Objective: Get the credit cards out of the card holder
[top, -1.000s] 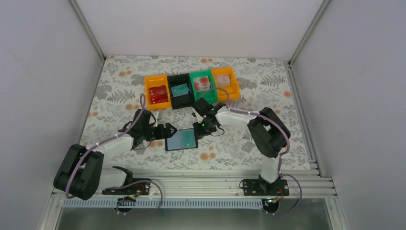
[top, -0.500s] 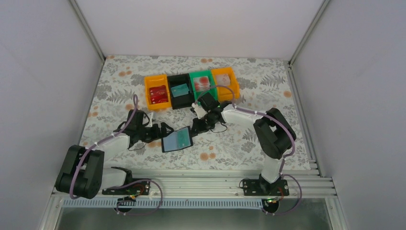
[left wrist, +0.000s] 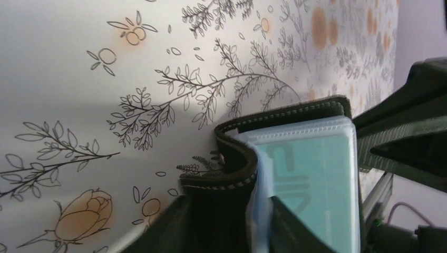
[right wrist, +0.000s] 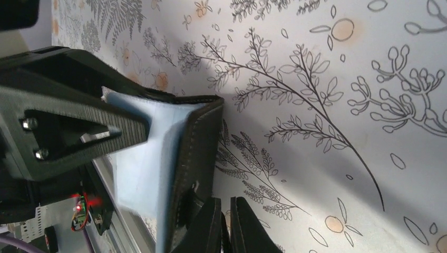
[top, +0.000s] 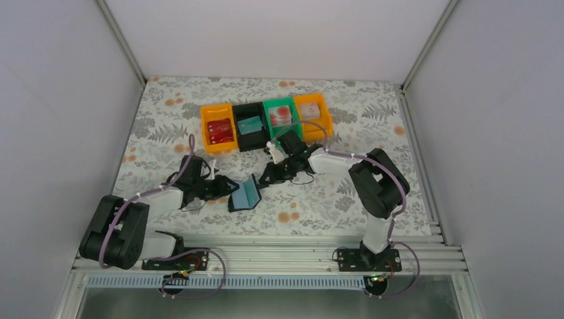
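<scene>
The card holder [top: 245, 194] stands half-folded in a V on the flowered cloth, its pale blue-grey inner faces showing. My left gripper [top: 223, 190] is shut on its left flap. In the left wrist view, the fingers of the left gripper [left wrist: 226, 206] flank the black stitched cover [left wrist: 232, 182] and the clear sleeves. A teal credit card [left wrist: 311, 179] sits in a sleeve. My right gripper [top: 265, 178] is shut, its tips [right wrist: 225, 213] close beside the outer face of the right cover [right wrist: 197, 137], near a small black tab [right wrist: 192, 194].
Behind the holder stand several bins in a row: orange [top: 218, 127], black [top: 249, 125], green [top: 281, 116] and orange [top: 311, 109], each with cards inside. The aluminium rail [top: 279, 249] runs along the near edge.
The card holder lay open and flat; now it is folded up into a V. The left gripper has closed on its left flap, and the right gripper has shifted slightly left.
</scene>
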{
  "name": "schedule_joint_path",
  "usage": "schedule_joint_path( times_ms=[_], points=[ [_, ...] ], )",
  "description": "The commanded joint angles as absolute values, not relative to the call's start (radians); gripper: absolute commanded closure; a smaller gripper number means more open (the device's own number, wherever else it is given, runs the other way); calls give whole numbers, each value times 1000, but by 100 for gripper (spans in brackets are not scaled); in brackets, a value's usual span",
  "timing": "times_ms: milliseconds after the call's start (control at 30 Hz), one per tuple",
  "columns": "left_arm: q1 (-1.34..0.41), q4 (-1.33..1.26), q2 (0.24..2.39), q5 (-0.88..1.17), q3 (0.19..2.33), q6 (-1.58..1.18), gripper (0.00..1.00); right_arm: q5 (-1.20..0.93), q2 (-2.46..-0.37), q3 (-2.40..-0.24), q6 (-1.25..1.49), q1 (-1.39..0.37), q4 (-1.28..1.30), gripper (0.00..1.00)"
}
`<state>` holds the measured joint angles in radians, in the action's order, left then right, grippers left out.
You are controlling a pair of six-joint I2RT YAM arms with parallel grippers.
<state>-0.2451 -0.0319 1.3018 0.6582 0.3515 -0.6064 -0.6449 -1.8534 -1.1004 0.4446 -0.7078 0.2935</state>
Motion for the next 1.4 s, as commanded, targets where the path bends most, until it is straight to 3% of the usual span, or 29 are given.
schedule_joint_path(
  times_ms=[0, 67, 133, 200, 300, 367, 433, 567, 733, 933, 1133, 1300, 1333, 1367],
  points=[
    [-250, -96, 1307, 676, 339, -622, 78, -678, -1872, -1068, 469, -706, 227, 96],
    [-251, -105, 1307, 674, 338, -624, 92, -669, -1875, -1068, 463, -704, 239, 96],
    [-251, -95, 1303, 669, 342, -621, 97, -674, -1869, -1060, 447, -697, 247, 91],
    [-251, -78, 1295, 658, 350, -615, 98, -751, -1827, -1009, 442, -681, 178, 73],
    [-250, -74, 1276, 649, 351, -606, 98, -922, -1775, -930, 443, -668, 22, 36],
    [-249, -78, 1270, 646, 348, -605, 98, -941, -1794, -914, 436, -669, 2, 23],
    [-249, -82, 1270, 645, 346, -604, 98, -944, -1815, -905, 439, -669, -17, 17],
    [-249, -79, 1271, 641, 345, -602, 98, -950, -1828, -935, 424, -669, -20, 13],
    [-249, -99, 1275, 645, 341, -601, 98, -971, -1907, -1003, 450, -672, -51, 24],
    [-250, -137, 1266, 672, 336, -587, 98, -838, -1998, -1096, 409, -680, 90, 33],
    [-243, -100, 1263, 639, 347, -577, 98, -901, -1962, -1069, 388, -674, 91, 91],
    [-222, 18, 1242, 589, 409, -479, 97, -958, -1863, -1053, 383, -640, 113, 96],
    [-215, 56, 1233, 568, 429, -437, 90, -962, -1840, -1054, 383, -629, 123, 96],
    [-203, 98, 1224, 548, 450, -413, 73, -961, -1816, -1057, 386, -616, 136, 96]
  ],
)
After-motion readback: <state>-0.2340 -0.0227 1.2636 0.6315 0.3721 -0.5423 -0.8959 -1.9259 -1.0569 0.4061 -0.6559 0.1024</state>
